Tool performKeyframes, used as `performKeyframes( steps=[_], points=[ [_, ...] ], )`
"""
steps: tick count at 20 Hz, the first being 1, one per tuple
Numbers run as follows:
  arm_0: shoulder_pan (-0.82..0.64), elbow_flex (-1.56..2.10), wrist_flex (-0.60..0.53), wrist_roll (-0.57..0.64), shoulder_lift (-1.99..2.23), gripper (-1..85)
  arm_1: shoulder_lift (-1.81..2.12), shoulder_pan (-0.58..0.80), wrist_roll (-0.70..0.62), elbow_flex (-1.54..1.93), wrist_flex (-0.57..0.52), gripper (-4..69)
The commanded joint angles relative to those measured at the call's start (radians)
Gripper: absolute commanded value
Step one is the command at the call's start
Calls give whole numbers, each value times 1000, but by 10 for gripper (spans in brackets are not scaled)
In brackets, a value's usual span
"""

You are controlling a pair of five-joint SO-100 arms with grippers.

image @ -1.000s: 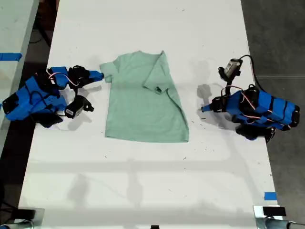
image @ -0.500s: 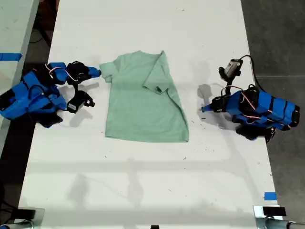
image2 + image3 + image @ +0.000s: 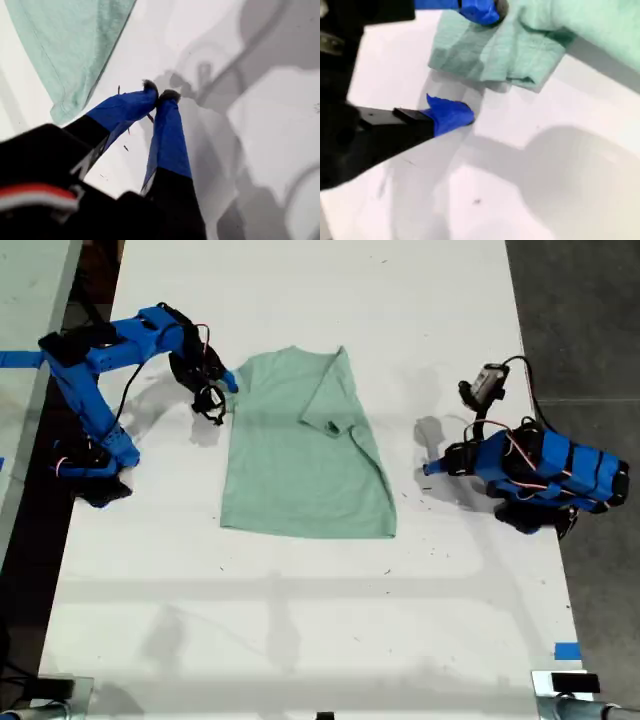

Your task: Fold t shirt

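Observation:
The pale mint-green t shirt lies flat on the white table. The side toward the exterior view's right is folded inward, and the other sleeve sticks out. My second gripper is at that sleeve, on the arm raised at the exterior view's left. In the second wrist view it is open, one finger over the sleeve cloth and the other beside it above the table. My first gripper rests low at the exterior view's right, shut on nothing, a short way from a shirt corner.
A small camera module on a cable stands up from the arm at the exterior view's right. Blue tape marks the table's near corner at that side. Dark floor lies beyond the edge; another table stands at the exterior view's left.
The arm at the exterior view's left has brought its gripper down, open, onto the shirt's free sleeve. The other arm has not moved.

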Motion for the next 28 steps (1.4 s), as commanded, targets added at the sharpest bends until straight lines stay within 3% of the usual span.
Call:
performKeyframes(
  steps=[1, 3, 5, 6, 10, 14, 18, 20, 21, 26, 28],
  points=[
    [-9, -12, -43, -12, -29, 247, 11, -12, 11, 51, 0, 25],
    [-17, -18, -46, -15, -81, 203, 11, -12, 11, 51, 0, 24],
    [-40, -17, -46, -15, -127, 34, 11, -11, 11, 51, 0, 24],
    [-46, -9, -40, -26, -133, -3, 11, -12, 11, 51, 0, 24],
    [-5, -17, 58, -97, -2, -3, 11, -12, 11, 51, 0, 24],
    [146, -284, 275, -172, 133, -3, 11, -12, 11, 51, 0, 23],
    [362, -497, 272, -189, 123, -1, 11, -12, 11, 51, 0, 23],
    [437, -563, 245, -173, 20, 173, 11, -14, 11, 51, 0, 23],
    [463, -623, 258, -169, -61, 209, 11, -14, 11, 51, 0, 23],
    [465, -810, 380, -152, -310, 241, 11, -14, 9, 51, 0, 22],
    [443, -758, 422, -179, -212, 199, 11, -15, 9, 51, 0, 22]
  ],
)
